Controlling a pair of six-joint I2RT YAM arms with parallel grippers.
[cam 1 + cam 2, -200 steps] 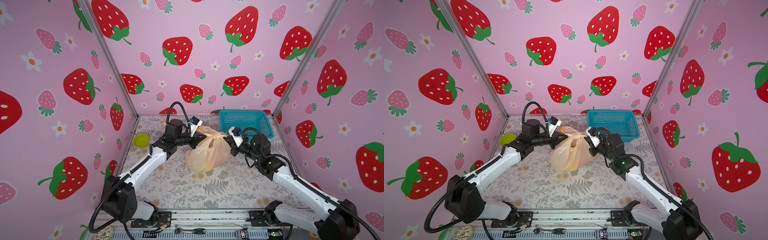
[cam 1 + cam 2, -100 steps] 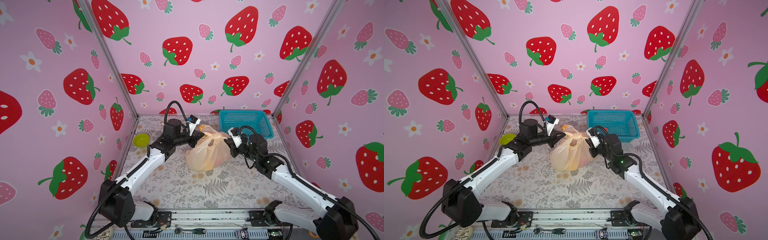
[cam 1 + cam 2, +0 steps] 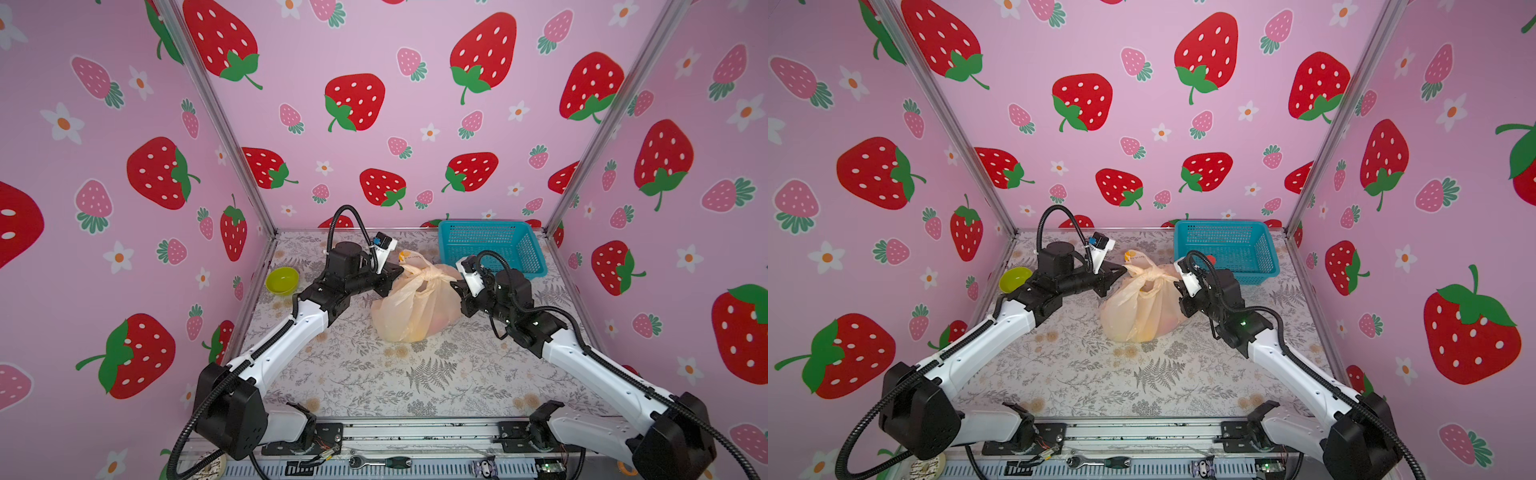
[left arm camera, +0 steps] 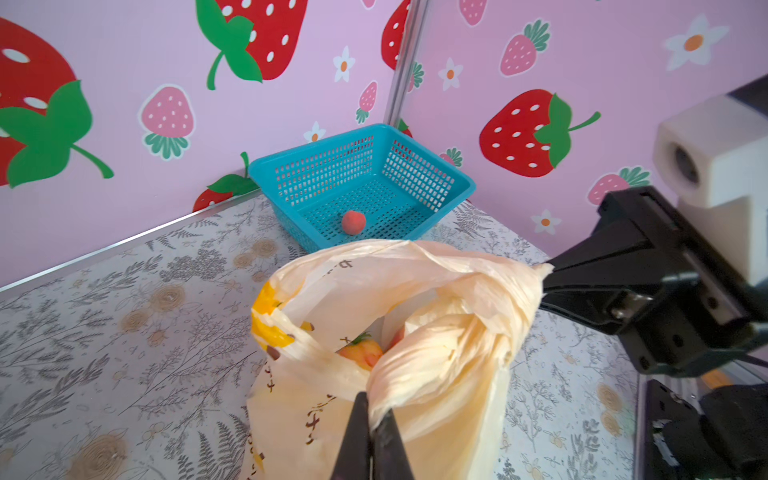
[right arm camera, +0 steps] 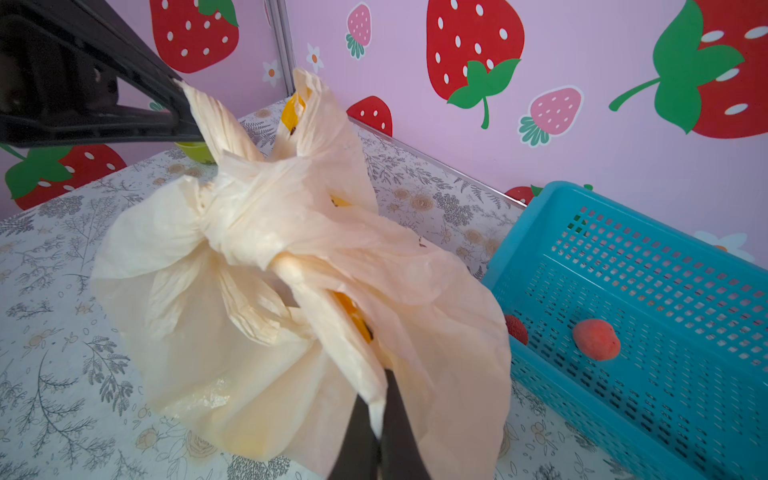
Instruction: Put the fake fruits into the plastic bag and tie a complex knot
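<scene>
- Bag (image 3: 415,309) stands mid-surface (image 3: 357,374). A fruit (image 4: 359,351) shows through its mouth in the left wrist view.
- Knot (image 3: 424,272) sits bunched on top of the bag.
- Left end effector (image 3: 400,270) is at the knot's 9 o'clock, clenched on one bag strip end.
- Right end effector (image 3: 453,286) is at the knot's 3 o'clock, clenched on the other strip end.
- Basket (image 3: 528,253) is at the bag's 1 o'clock, with a red fruit (image 4: 353,222) lying inside.
- Bowl (image 3: 282,280) is at the bag's 9 o'clock, well apart.
</scene>
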